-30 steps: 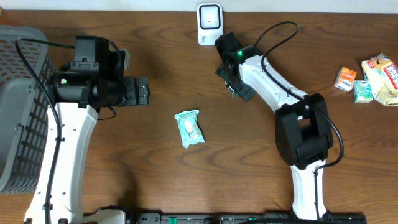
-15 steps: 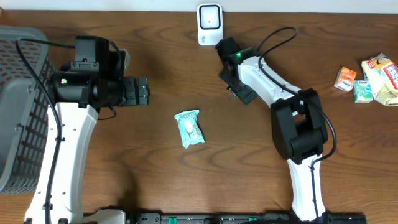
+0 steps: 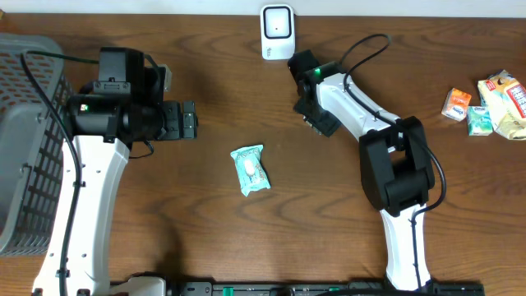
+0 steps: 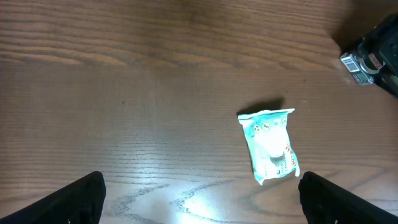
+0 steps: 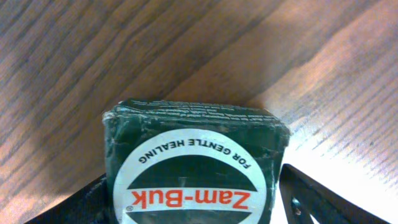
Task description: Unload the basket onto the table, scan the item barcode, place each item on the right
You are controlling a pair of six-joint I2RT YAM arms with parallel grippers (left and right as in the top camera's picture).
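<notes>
The item is a dark green Zam-Buk box (image 5: 193, 162) that lies on the wooden table between the fingers of my right gripper (image 5: 196, 208). The left finger is against the box. A strip of bright table shows between the box and the right finger (image 5: 311, 196), so the jaws are open around it. From overhead, the right gripper (image 3: 319, 122) is just below and right of the white scanner (image 3: 277, 31). The left wrist view catches a barcode label on the box (image 4: 353, 62) at its far right. My left gripper (image 4: 202, 202) hovers open and empty.
A teal packet (image 3: 250, 169) lies mid-table, also seen as the teal packet (image 4: 270, 144) ahead of the left gripper (image 3: 187, 121). A grey basket (image 3: 25, 148) stands at the left edge. Several snack packets (image 3: 493, 103) sit at the far right.
The right arm has shifted slightly down and to the right near the scanner, and its jaws have narrowed around the green box. The left arm has not moved.
</notes>
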